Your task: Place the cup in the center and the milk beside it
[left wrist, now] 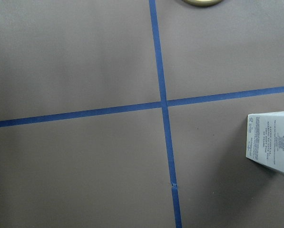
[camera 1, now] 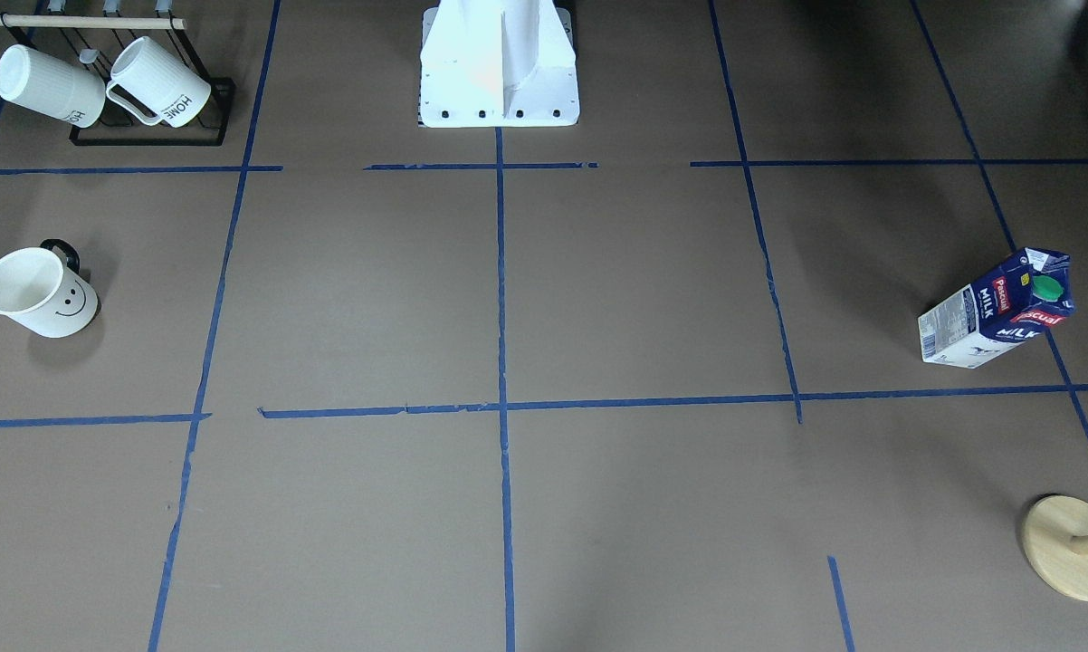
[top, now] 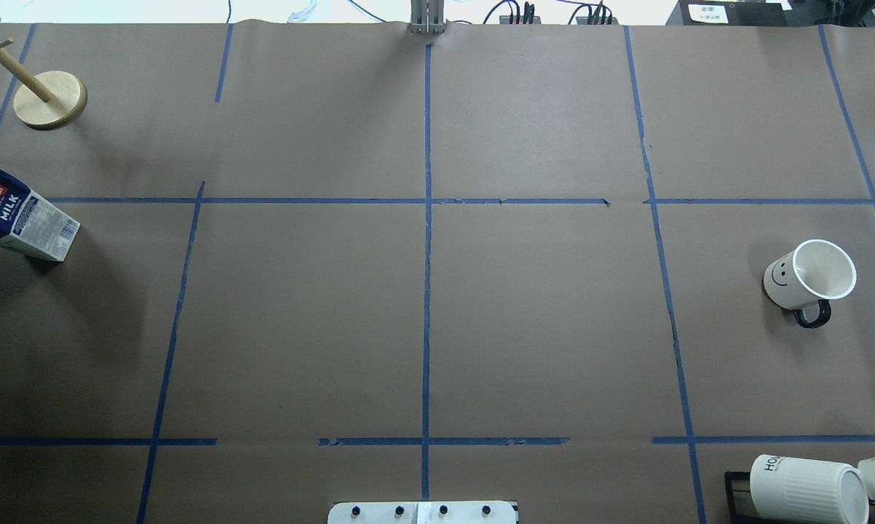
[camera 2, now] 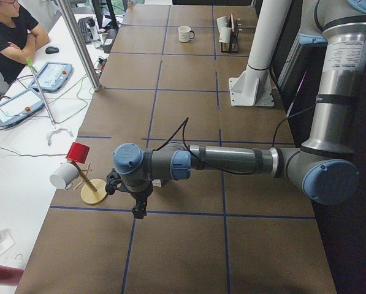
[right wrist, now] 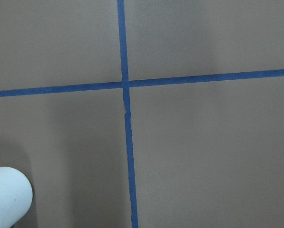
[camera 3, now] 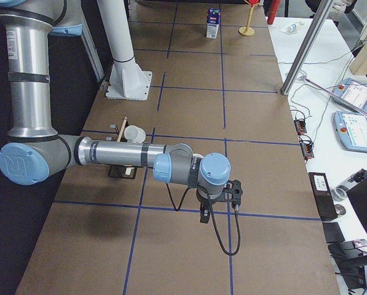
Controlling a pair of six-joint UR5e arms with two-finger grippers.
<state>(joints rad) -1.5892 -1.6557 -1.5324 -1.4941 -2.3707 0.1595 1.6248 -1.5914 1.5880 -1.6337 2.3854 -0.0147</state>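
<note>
The cup (camera 1: 37, 294), a white mug with a smiley face and black handle, stands upright at the table's far right side (top: 809, 275); its edge shows in the right wrist view (right wrist: 6, 197). The milk (camera 1: 997, 310) stands at the far left side (top: 19, 215) and at the left wrist view's right edge (left wrist: 272, 149). The center (top: 427, 320) is bare brown board with crossing blue tape. My left gripper (camera 2: 137, 208) hovers near the milk and my right gripper (camera 3: 205, 215) near the cup. Both show only in side views, so I cannot tell if they are open or shut.
A black rack with two ribbed "HOME" mugs (camera 1: 100, 86) stands at the near right corner (top: 809, 487). A wooden peg stand (top: 48, 98) is at the far left, beyond the milk. The white robot base (camera 1: 499, 68) is at the near middle edge. An operator (camera 2: 11, 30) sits alongside.
</note>
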